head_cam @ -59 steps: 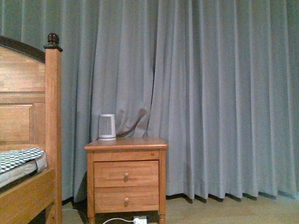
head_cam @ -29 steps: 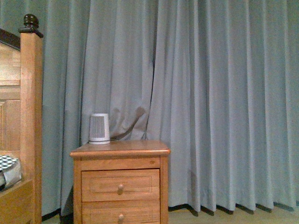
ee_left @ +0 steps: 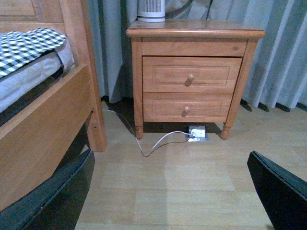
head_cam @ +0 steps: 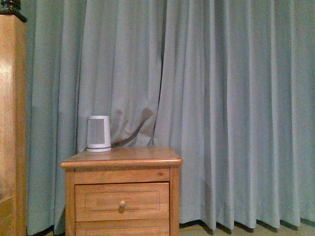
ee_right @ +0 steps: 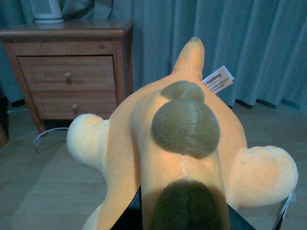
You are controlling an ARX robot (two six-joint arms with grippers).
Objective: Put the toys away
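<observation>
Near nightstand [ee_right: 72,67], plush toy [ee_right: 182,143] in right jaws

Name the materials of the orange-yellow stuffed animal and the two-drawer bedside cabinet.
Orange-yellow stuffed animal: soft synthetic plush, judging by its fuzzy matte pile and sewn label. Two-drawer bedside cabinet: apparently solid wood, lightly varnished; visible grain and soft sheen, though veneer is possible.

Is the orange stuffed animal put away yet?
Not yet. Done: the plush toy is picked up and held off the floor. In hand: it hangs in front of the nightstand. Left: both drawers are shut, and the toy is not in any storage spot. The left gripper is open and empty.
</observation>
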